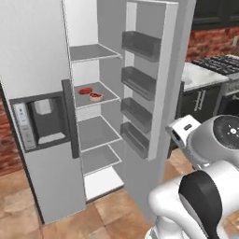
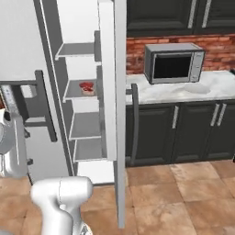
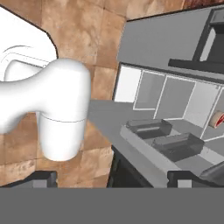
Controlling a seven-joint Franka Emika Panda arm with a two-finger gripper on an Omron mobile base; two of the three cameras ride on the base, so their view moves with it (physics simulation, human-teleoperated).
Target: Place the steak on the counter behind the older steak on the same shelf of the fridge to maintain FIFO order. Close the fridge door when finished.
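Two pincer [image 3: 109, 178] fingertips spread wide, empty, clear of the fridge door [image 3: 131, 120].

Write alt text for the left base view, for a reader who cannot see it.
A silver-grey fridge stands with its right door swung open, and two red steaks lie on the second shelf from the top. The door's inner face carries four grey bins, and the robot's white arm fills the lower right.

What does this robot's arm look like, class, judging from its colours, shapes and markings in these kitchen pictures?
The arm is glossy white with rounded, tube-like links and dark joint sections. One round joint cap carries a grey disc with small markings, too small to read. The gripper has two small dark, blocky finger tips. No cables are visible.
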